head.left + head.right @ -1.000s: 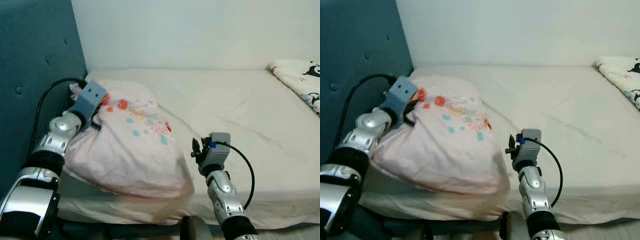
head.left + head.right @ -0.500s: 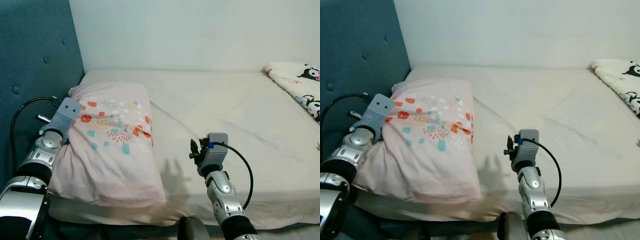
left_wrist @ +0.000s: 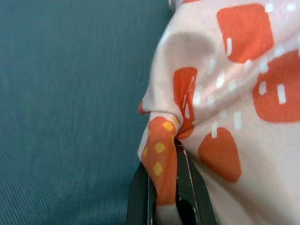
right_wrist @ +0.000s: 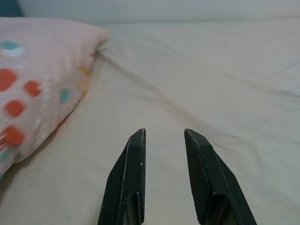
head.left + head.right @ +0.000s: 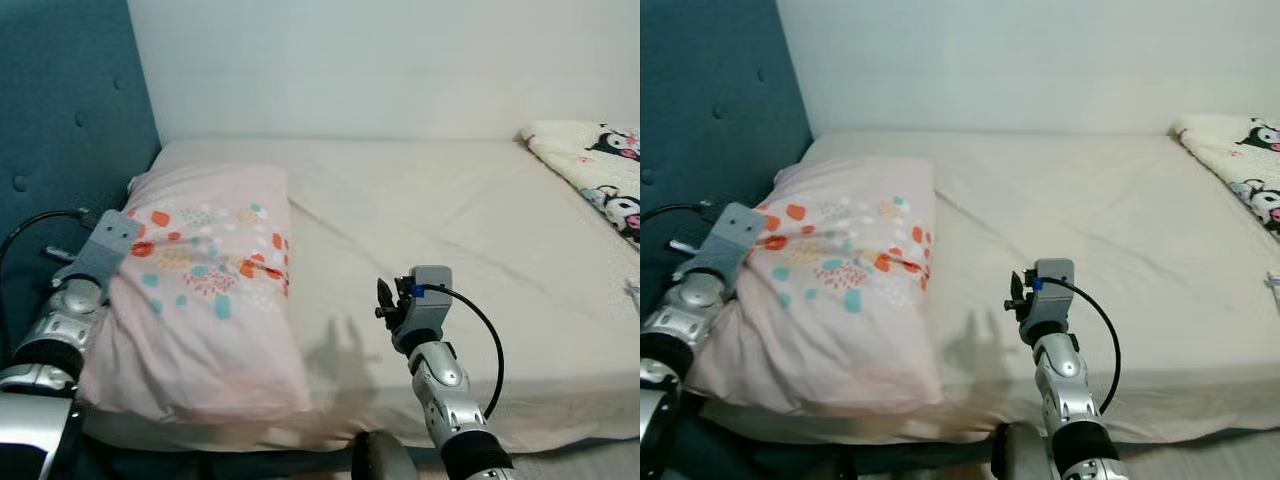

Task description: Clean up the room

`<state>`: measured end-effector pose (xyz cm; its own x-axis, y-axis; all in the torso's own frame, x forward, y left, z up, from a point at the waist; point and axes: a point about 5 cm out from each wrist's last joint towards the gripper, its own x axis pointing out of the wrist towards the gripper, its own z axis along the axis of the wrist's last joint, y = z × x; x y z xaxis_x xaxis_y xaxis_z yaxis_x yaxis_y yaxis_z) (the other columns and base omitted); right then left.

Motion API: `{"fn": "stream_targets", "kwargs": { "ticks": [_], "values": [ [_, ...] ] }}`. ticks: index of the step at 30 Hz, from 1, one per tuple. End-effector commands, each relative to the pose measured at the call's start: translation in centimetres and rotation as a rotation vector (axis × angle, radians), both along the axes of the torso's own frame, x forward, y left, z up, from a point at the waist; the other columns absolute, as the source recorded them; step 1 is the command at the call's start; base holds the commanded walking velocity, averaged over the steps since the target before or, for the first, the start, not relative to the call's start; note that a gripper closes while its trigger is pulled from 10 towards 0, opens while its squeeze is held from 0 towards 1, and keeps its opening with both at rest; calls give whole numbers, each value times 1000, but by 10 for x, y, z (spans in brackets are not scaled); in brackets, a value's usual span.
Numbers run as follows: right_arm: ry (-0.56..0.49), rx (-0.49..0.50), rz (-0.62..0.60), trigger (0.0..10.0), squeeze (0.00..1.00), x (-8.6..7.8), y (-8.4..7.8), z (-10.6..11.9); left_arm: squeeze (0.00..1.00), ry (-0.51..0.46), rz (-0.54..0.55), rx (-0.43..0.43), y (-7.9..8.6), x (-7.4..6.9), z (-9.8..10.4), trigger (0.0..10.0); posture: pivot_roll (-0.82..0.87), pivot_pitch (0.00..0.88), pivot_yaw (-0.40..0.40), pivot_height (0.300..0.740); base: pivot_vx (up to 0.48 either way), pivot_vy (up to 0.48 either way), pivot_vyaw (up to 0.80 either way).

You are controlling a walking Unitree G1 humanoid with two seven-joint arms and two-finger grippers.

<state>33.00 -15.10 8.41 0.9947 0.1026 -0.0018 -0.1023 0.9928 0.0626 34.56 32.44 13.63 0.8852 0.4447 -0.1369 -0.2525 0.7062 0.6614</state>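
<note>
Left pincer [image 3: 164, 197]: our two long black fingers are clamped on a pinched fold of the pale pink pillow [image 5: 200, 290] with its orange and teal printed spots; the fold of orange-patterned cloth sits right between them in the left wrist view.
Left arm: our silver arm reaches up along the pillow's outer edge, its grey wrist block [image 5: 105, 245] pressed against the fabric.
Pink pillow: it lies flat on the cream-sheeted mattress [image 5: 450, 220], lengthwise, directly beside our left pincer and running away from it toward the white wall [image 5: 380, 60]; its far end is near the corner where wall and headboard meet.
Teal padded headboard [image 5: 60, 120]: just on the other side of our left pincer from the pillow, so the pincer sits between headboard and pillow.
Right pincer [image 4: 164, 136]: our two black fingers stand parted with a clear gap, holding nothing, hovering above bare sheet.
Right arm: our silver arm rises from the near edge of the mattress, a black cable [image 5: 480, 320] looping off its wrist.
Pillow from the right pincer: off to its left and apart from it, with creased sheet between.
White blanket with black-and-pink cartoon figures [image 5: 590, 170]: at the far right edge of the mattress, well apart from both our pincers.
</note>
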Motion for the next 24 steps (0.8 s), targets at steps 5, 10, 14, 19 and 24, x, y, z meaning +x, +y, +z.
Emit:
{"fn": "stream_targets", "kwargs": {
  "ticks": [5,10,14,19,24],
  "values": [
    [15,2,0,10000,0,-1,0,-4,0,151,60,-34,19,-29,-35,0,54,22,-99,561,0,0,0],
    [16,2,1,10000,0,-1,-1,-4,0,223,-6,-137,13,-39,-53,0,59,24,-101,561,0,0,0],
    [17,3,4,10000,0,-1,0,-4,0,205,-122,-357,-1,-38,-59,0,63,25,-103,561,0,0,0],
    [17,7,12,10000,0,0,2,-4,0,244,-300,-609,-22,-41,-58,0,64,23,-96,561,0,0,0],
    [19,10,13,10000,0,1,2,-4,0,339,-337,-648,-30,-50,-60,0,65,24,-93,561,0,0,0]
  ]
}}
